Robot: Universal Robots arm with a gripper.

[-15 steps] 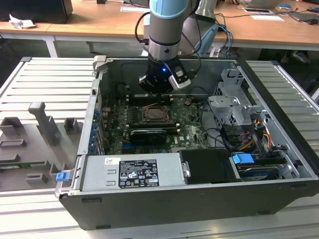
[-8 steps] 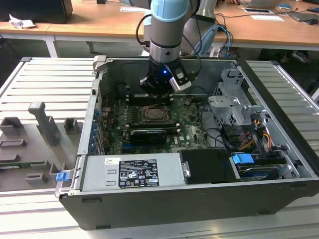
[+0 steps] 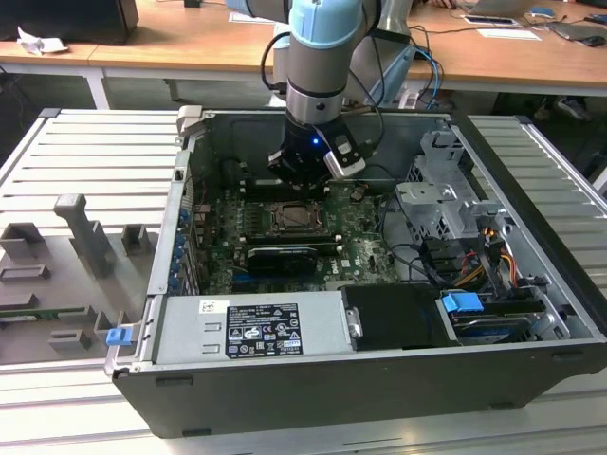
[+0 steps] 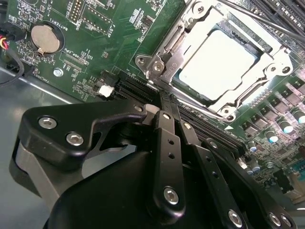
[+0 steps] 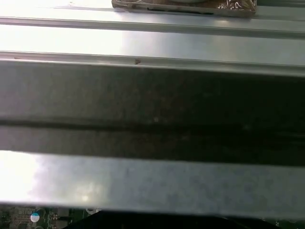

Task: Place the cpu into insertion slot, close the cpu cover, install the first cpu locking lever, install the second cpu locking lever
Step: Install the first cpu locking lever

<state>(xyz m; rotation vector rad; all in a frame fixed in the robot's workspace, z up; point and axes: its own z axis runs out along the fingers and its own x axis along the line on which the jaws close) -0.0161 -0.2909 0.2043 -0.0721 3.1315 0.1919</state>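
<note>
While the arm reached down into the open computer case (image 3: 379, 379) in the exterior view, its pincer (image 3: 302, 172) hung low over the green motherboard (image 3: 365, 237), just behind the insertion slot (image 3: 296, 219) as that view looks. The case lay on a ribbed grey table (image 3: 76, 161), with a wooden desk (image 3: 171, 43) behind it. A silver power supply (image 3: 251, 327) filled the case's near side, and a metal drive cage (image 3: 441, 204) stood toward the exterior view's right.

In the second wrist view, the pincer (image 4: 166, 110) had its black fingers (image 4: 164, 157) drawn together, holding nothing, their tips just beside the socket. The cpu (image 4: 217, 64) sat in the insertion slot (image 4: 188, 83), its pale metal face showing through the square window of the cpu cover (image 4: 248, 98), which lay flat over it. A round coin battery (image 4: 44, 39) sat on the board well apart from the socket.

In the first wrist view, a grey sheet-metal case wall (image 5: 152, 186) ran across, with a dark band above it and a sliver of circuit board (image 5: 28, 218) at the edge.
</note>
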